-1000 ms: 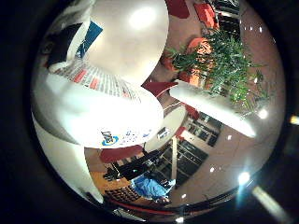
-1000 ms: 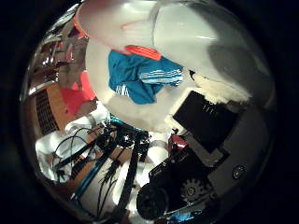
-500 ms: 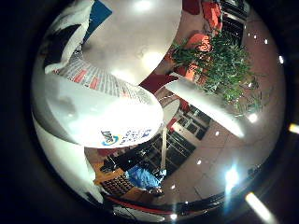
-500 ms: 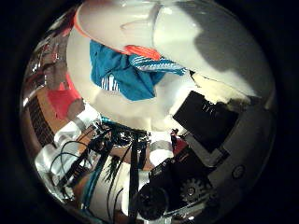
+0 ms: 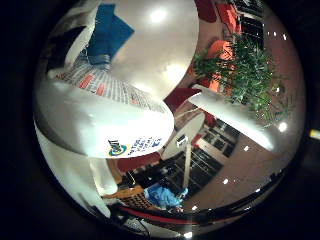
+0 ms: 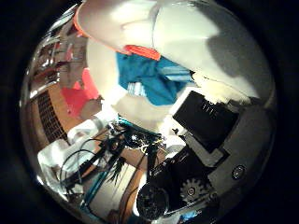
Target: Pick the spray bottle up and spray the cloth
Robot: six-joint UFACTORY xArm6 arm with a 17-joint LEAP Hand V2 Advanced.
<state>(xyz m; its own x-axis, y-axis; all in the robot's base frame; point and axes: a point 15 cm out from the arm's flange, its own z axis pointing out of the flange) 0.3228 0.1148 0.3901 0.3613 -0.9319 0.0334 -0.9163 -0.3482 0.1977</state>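
A white spray bottle (image 5: pixel 100 120) with a printed label lies close against the palm and fills much of both views. My right hand (image 6: pixel 210 140) is curled round it; a white finger (image 5: pixel 230 117) reaches past its side. The bottle's head carries an orange trigger (image 6: pixel 142 51). Just beyond that head, a crumpled blue cloth (image 6: pixel 154 81) with pale stripes lies on a round white table (image 5: pixel 160 55). The bottle is held off the table, above the cloth.
A leafy green plant (image 5: pixel 250 65) and orange seats stand beyond the table. Red seats (image 6: pixel 77 100) sit on the wooden floor beside it. A dark stand with teal parts (image 6: pixel 117 158) rises near the arm.
Both views have swung, so the hand has turned with the bottle. The cloth now sits larger and nearer the bottle's head. The grasp is the same.
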